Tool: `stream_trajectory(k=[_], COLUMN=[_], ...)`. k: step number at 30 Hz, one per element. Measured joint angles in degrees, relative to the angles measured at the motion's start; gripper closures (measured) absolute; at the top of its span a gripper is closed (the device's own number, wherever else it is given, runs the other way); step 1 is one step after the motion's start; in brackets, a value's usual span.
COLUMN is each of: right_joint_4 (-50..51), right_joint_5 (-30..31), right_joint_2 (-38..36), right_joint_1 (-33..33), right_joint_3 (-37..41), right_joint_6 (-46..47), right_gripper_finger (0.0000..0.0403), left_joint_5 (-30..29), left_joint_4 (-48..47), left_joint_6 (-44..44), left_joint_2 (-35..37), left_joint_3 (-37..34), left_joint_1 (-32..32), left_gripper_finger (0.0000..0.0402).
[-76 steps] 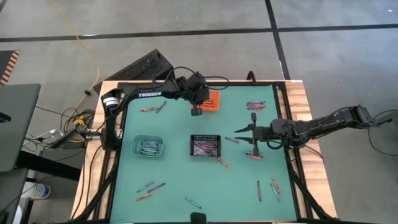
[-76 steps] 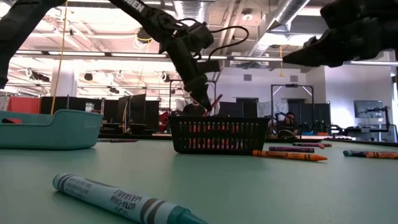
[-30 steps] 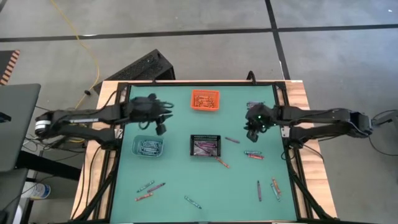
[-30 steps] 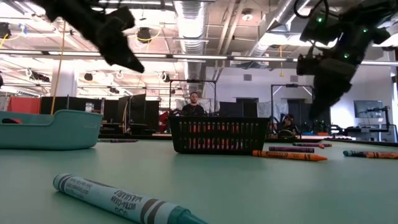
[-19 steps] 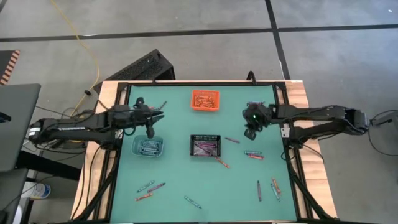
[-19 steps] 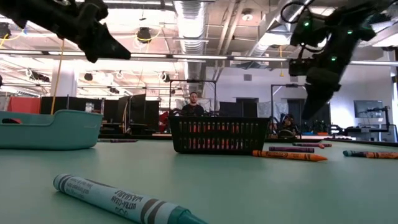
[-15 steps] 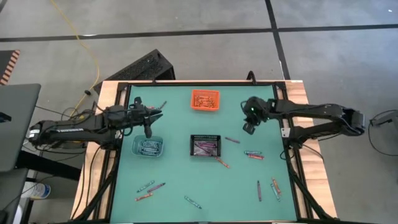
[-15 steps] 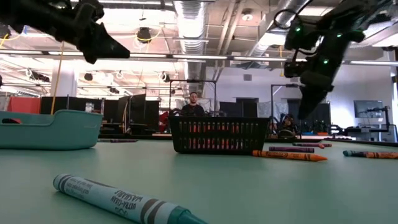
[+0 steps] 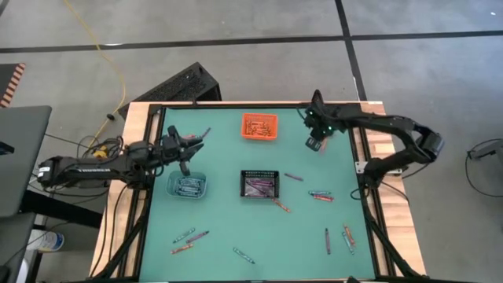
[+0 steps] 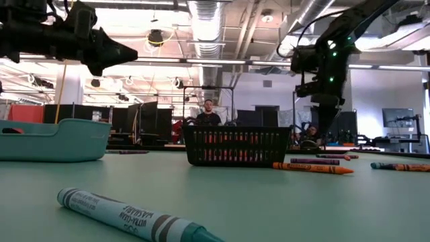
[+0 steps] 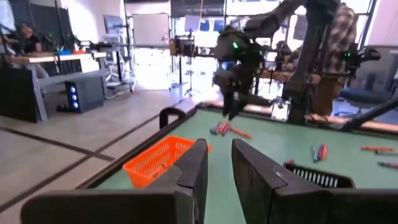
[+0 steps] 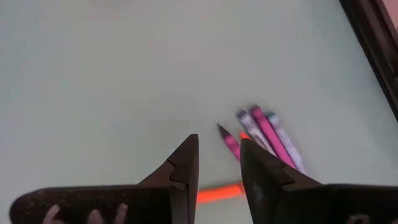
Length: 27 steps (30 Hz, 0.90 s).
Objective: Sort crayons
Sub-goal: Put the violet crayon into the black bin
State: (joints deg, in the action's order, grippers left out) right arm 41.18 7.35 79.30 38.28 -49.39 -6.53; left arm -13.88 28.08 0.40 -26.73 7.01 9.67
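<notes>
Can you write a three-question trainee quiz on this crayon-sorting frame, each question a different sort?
1. True or false: the right gripper hangs above a small cluster of crayons near the mat's far right corner.
2. Multiple choice: the left gripper is nearest which bin? A) orange bin B) black basket C) teal bin
3. Fill in: both grippers hold ____.

Key:
1. True; the right wrist view shows pink and orange crayons just past its fingers.
2. C; it hovers just beyond the teal bin.
3. Nothing; the gap between each pair of fingers is bare.
</notes>
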Motion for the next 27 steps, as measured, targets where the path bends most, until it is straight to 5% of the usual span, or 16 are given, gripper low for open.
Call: stream_trajectory(k=[9,13,16,27], right_joint_4=[8.89,9.15,9.05,8.96], right_joint_5=[0.55,6.42,10.06,9.14], right_joint_2=[7.78,11.56,14.11,16.8], right_joint_1=[6.09,7.73,8.04,7.43], right_joint_3=[-4.49,-4.54,-4.56,-4.54], right_joint_6=[-10.08,-17.42,-21.98,-28.63], right_gripper_finger=[0.0292,0.0292,0.0292,0.0292], left_joint_5=[2.41,5.15,2.62,-6.41], left_joint_4=[-0.1,-0.03,0.1,-7.55], left_joint_6=[-3.28,-4.17,-4.14,-3.93], left_joint_2=[3.85,6.36,8.71,11.5], left_joint_3=[-3.36,-5.16,-6.37,-6.41], left_joint_1=[0.0,-0.13,-0.51,-1.05], left_gripper_finger=[0.0341,0.0341,0.0341,0.0341])
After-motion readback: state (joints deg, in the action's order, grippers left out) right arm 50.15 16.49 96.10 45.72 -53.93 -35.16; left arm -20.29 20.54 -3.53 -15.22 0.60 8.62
